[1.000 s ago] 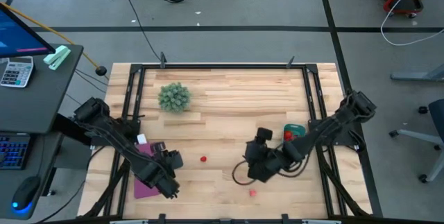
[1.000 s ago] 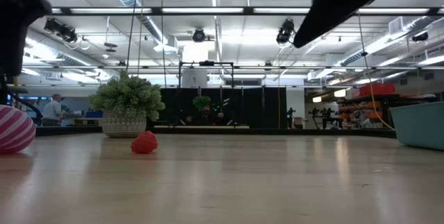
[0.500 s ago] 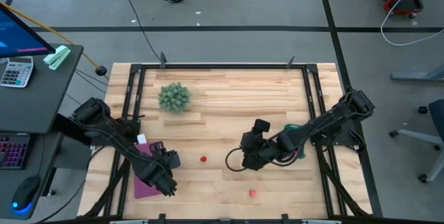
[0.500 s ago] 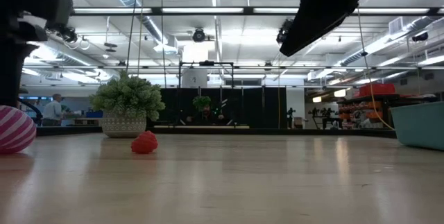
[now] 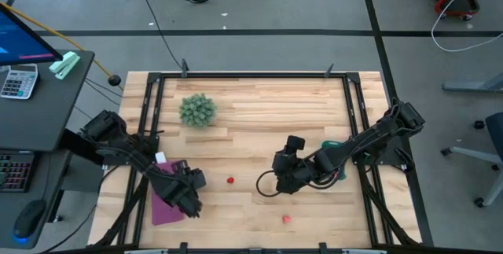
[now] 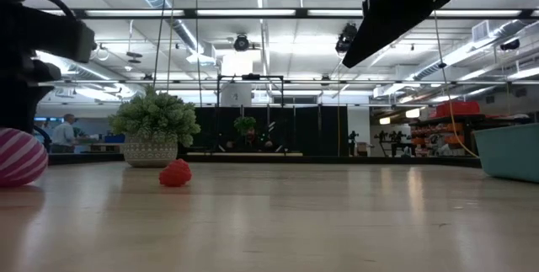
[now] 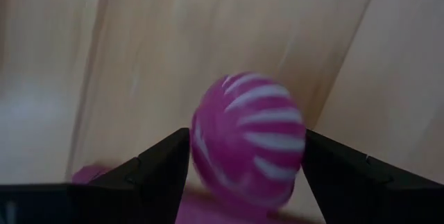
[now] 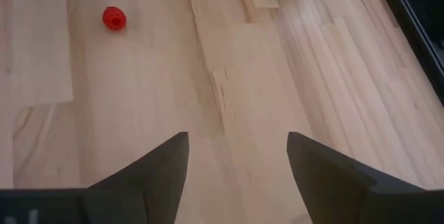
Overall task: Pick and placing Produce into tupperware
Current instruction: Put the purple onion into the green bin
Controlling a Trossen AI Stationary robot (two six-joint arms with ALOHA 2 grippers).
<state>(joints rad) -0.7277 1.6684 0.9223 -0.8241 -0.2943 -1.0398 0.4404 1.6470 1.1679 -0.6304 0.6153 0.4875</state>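
We find the left jaws open around the magenta striped ball, which sits between the two fingers with a sliver of gap on either side; we cannot confirm contact. In the high view these left jaws hang over the purple mat at about 7 o'clock on the table.

Risk one: the ball is round and smooth, so if the jaws close off-centre we judge it will squirt out and roll across the table.

The right jaws are part open and empty, over bare wood near the table's centre. The right jaws face a small red berry towards 9 o'clock of them; a second red piece lies at 6 o'clock of them, near the table's front edge. The teal tub, holding at least one red piece, sits at 3 o'clock of the table, partly under the right arm.

Risk two: that arm covers the tub, so a delivery from the left could foul it.

At the far side, at 11 o'clock, stands the green spiky plant, clear of the work.

Against the frame of a second ago, the right arm has swung from nearer the front edge towards the centre. The left jaws have come down towards the table. Berries, tub and plant are unmoved.
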